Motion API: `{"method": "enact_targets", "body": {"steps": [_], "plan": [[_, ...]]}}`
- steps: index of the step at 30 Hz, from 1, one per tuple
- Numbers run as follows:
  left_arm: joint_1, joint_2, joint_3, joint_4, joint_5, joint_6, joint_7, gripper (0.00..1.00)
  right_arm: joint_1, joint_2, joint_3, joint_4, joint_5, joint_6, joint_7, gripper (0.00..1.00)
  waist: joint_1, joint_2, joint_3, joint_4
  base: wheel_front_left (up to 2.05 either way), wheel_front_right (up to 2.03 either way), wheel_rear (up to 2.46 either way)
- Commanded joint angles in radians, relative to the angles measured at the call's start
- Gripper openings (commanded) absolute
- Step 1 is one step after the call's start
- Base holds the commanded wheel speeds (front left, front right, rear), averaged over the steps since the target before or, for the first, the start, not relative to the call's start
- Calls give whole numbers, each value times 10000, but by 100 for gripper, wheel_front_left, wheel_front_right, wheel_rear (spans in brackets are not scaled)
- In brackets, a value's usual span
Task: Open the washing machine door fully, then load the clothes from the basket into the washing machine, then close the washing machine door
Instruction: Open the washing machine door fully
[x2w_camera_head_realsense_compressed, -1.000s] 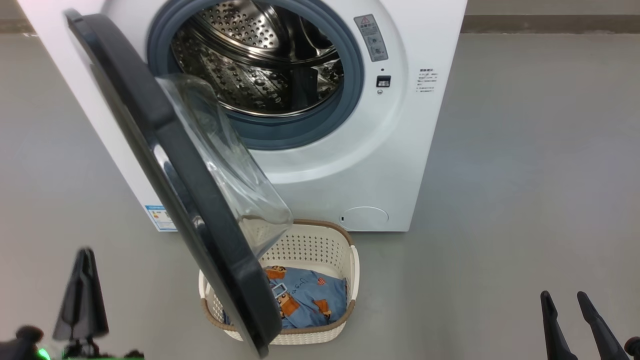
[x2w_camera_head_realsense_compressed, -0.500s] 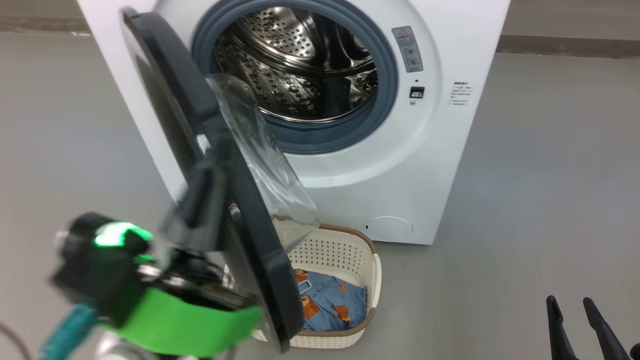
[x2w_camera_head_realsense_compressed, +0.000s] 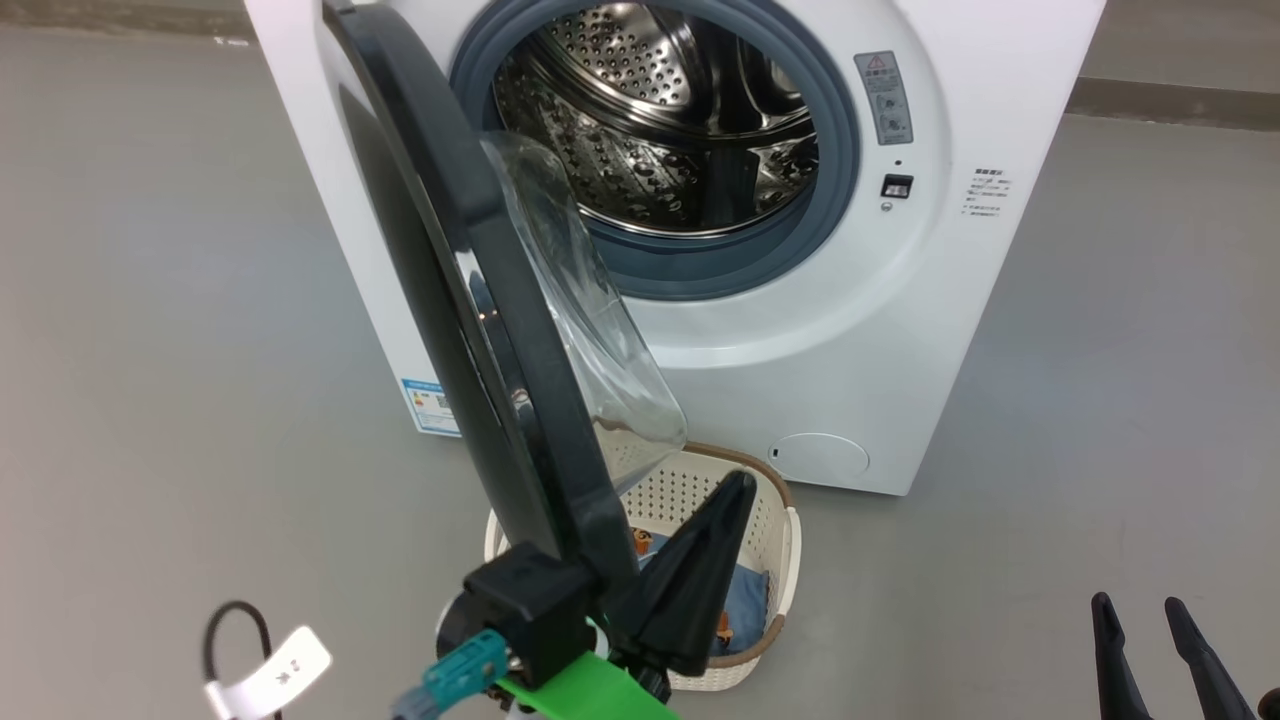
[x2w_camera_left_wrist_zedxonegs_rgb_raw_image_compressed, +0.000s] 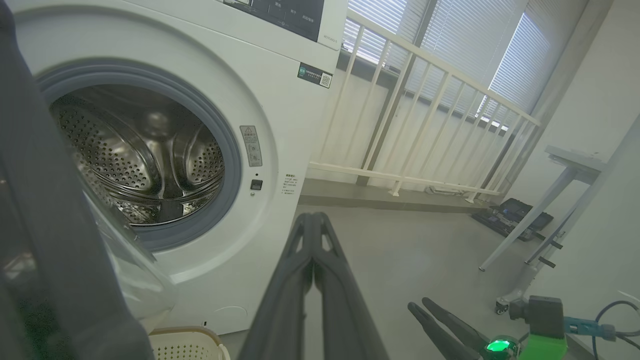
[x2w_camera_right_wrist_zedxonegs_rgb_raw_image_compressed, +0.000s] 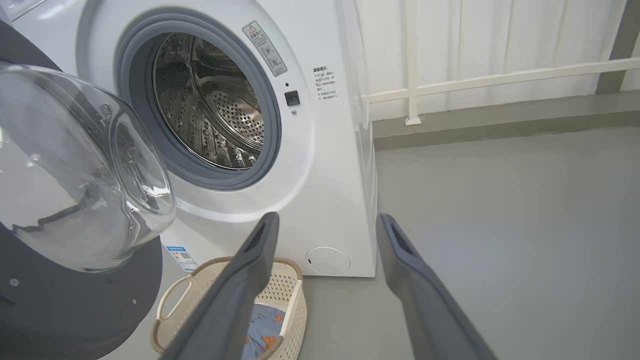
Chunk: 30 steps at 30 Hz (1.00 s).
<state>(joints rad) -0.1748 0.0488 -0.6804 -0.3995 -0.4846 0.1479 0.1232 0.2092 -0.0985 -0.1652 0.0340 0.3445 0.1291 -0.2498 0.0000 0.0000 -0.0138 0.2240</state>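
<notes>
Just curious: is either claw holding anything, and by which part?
Nothing. The left gripper is shut, empty, by the door; the right gripper is open.

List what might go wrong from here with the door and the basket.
1. The door stands only partly open above the basket; reaching for the clothes now may knock it.
2. The shut left tool sits by the door's lower rim and could slip off while pushing it wider.

A bare, lab-like room: the washing machine (x2w_camera_head_realsense_compressed: 900, 330) stands alone on a plain grey floor (x2w_camera_head_realsense_compressed: 150, 300), a white railing (x2w_camera_left_wrist_zedxonegs_rgb_raw_image_compressed: 440, 65) and window blinds (x2w_camera_left_wrist_zedxonegs_rgb_raw_image_compressed: 525, 60) behind it, a white bench (x2w_camera_left_wrist_zedxonegs_rgb_raw_image_compressed: 575, 161) further off.
</notes>
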Motion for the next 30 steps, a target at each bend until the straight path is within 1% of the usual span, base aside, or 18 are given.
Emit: {"method": "enact_targets", "body": {"steps": [1,4,9,12,22,30], "plan": [[-113,16,230,-50,-153,95,-77,0,-148,-162,199,-222,-91,16,-120,100,0,0,53,67,0,0,0],[88,16,116,516,-482,250,-129,0,-177,-148,184,-213,-94,16,-120,100,0,0,109,143,0,0,0],[234,16,186,1560,-567,358,-355,0,-251,-114,232,-190,-103,16,-120,100,0,0,209,216,0,0,0],[286,15,221,1901,-668,442,-483,0,-272,-93,251,-192,-115,16,-120,100,0,0,259,245,0,0,0],[90,15,206,2305,-594,763,-862,0,-371,-7,245,-189,-138,16,-120,100,0,0,524,397,0,0,0],[-74,19,122,2305,-591,782,-889,0,-452,34,166,-168,-155,16,-120,100,0,0,699,657,0,0,0]]}}
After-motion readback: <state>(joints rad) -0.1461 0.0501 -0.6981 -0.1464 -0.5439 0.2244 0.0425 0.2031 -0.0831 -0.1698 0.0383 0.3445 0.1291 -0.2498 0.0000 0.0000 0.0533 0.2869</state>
